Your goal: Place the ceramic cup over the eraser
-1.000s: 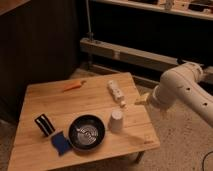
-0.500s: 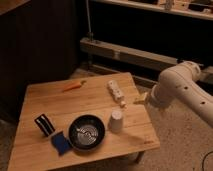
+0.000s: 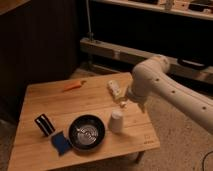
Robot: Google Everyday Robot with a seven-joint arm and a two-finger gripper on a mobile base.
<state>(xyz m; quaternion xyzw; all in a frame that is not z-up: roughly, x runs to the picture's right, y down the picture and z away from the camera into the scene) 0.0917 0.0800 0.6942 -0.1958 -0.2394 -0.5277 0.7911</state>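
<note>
Nothing of the task was done. The eraser (image 3: 44,124) stood uncovered near the left edge of the table (image 3: 142,142), with a blue pad (image 3: 60,144) just beside it toward the front edge. Next to the right sat the black pan (image 3: 86,133), between the eraser and the ceramic cup (image 3: 116,121). The cup stood on the table just right of the pan, well apart from the eraser and not yet held.

My jaws hung above the table just behind the cup, near the front end of a white bottle-like thing (image 3: 115,90). They were wide open, and they seemed to hold nothing. I judged the grasp, the carry and the lowering were all left. The carry had to pass over the pan or behind it, where bare table lay open in front of an orange thing (image 3: 74,86). The eraser's spot near the edges left little room.
</note>
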